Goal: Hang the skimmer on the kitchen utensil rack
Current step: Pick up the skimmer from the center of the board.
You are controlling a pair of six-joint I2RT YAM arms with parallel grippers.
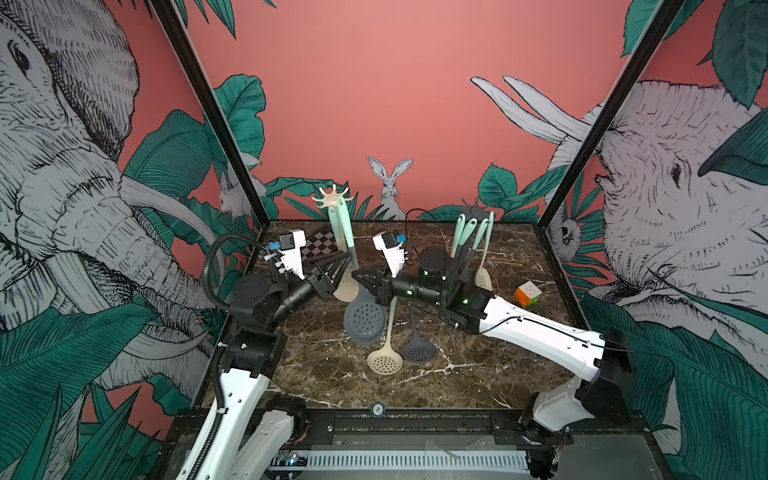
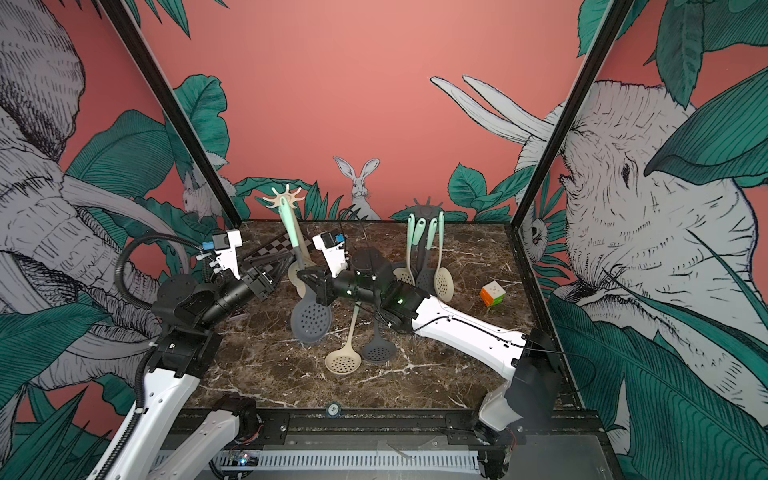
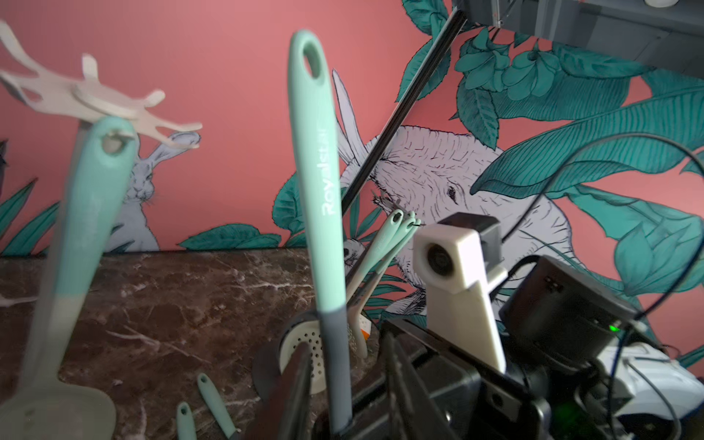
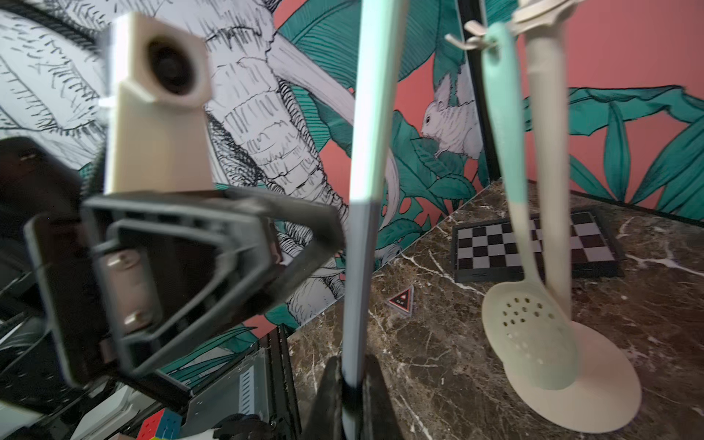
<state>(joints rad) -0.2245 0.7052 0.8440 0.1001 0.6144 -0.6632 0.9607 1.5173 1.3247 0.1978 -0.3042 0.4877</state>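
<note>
Matt rubber, satin plastic, polished stone look.
The skimmer [image 1: 365, 320] has a matt dark grey, rubbery head and a smooth satin mint handle. The rack [image 1: 332, 196] looks like matt beige plastic. The table [image 1: 457, 374] is glossy, brown marble-patterned. The arms [image 1: 540, 336] wear smooth white plastic shells with matt black joints.

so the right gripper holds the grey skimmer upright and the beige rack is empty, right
No. The beige rack is not empty: the right wrist view shows a beige skimmer hanging on it. The right gripper does hold the grey skimmer upright.
</note>
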